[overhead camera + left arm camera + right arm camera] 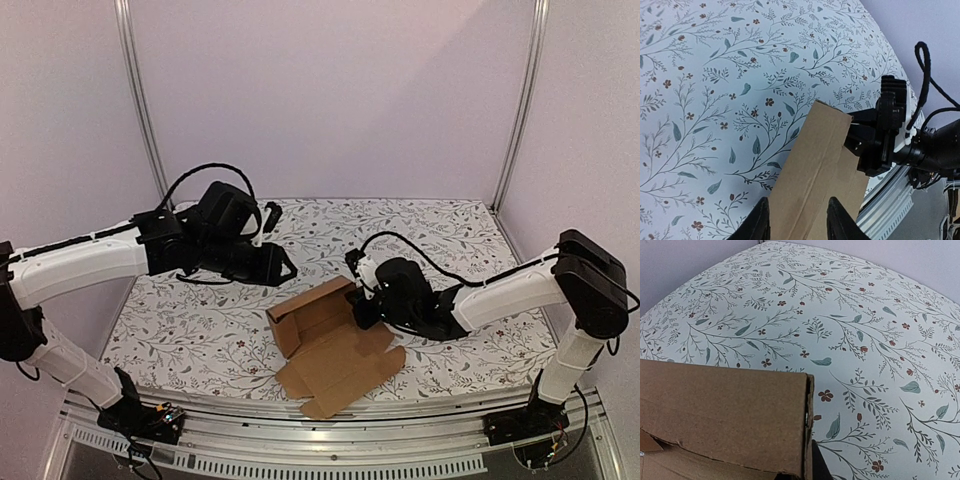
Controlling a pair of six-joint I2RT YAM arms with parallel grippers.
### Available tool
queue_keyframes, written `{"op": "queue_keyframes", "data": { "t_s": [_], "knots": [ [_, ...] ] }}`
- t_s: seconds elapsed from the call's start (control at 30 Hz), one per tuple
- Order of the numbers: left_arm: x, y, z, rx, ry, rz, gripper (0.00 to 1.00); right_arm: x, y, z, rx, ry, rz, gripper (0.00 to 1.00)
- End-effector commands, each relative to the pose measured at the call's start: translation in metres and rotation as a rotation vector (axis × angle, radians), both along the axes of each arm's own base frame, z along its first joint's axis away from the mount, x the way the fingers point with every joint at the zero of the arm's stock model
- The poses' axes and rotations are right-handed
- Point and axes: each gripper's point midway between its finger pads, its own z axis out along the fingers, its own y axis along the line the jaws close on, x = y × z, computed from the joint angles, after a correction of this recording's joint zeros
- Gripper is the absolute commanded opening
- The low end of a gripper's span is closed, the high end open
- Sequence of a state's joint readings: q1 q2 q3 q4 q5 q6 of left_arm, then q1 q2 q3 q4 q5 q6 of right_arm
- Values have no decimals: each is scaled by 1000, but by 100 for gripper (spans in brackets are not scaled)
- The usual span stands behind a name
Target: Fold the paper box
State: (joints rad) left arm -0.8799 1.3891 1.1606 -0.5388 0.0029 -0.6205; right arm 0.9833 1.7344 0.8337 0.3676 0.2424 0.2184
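Note:
The paper box (330,350) is a brown cardboard sheet in the middle of the table, partly folded. Its far walls stand up and its near flaps lie flat. My right gripper (360,305) is shut on the right end of the raised far wall. In the right wrist view that wall (725,415) fills the lower left, and one dark fingertip (818,467) shows beside its folded edge. My left gripper (285,265) hovers open above the table, behind and to the left of the box. Its fingers (757,222) frame the cardboard (815,165) without touching it.
A floral cloth (200,320) covers the table. White walls and metal posts (140,100) close in the back and sides. An aluminium rail (300,420) runs along the near edge between the arm bases. My right gripper (880,135) also shows in the left wrist view.

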Motion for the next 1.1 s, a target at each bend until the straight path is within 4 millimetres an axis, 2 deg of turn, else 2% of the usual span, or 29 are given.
{"op": "queue_keyframes", "data": {
  "t_s": [0.0, 0.1, 0.23, 0.47, 0.8, 1.07],
  "knots": [
    [18, -33, 16, -89, -32, -79, 37, -1, 20, 29, 161, -138, 108, 0],
    [27, -50, 14, -99, -29, -112, 31, -3, 23, 23, 166, -162, 137, 0],
    [35, -68, -1, -123, 2, -143, 21, -5, 25, 9, 139, -173, 168, 0],
    [40, -87, -24, -164, 44, -172, 8, -5, 25, -5, 146, -198, 198, 0],
    [55, -98, -52, -219, 123, -125, 0, -7, 28, -22, 156, -231, 246, 0],
    [48, -94, -76, -201, 186, -108, 0, -4, 27, -32, 137, -228, 231, 0]
  ]
}}
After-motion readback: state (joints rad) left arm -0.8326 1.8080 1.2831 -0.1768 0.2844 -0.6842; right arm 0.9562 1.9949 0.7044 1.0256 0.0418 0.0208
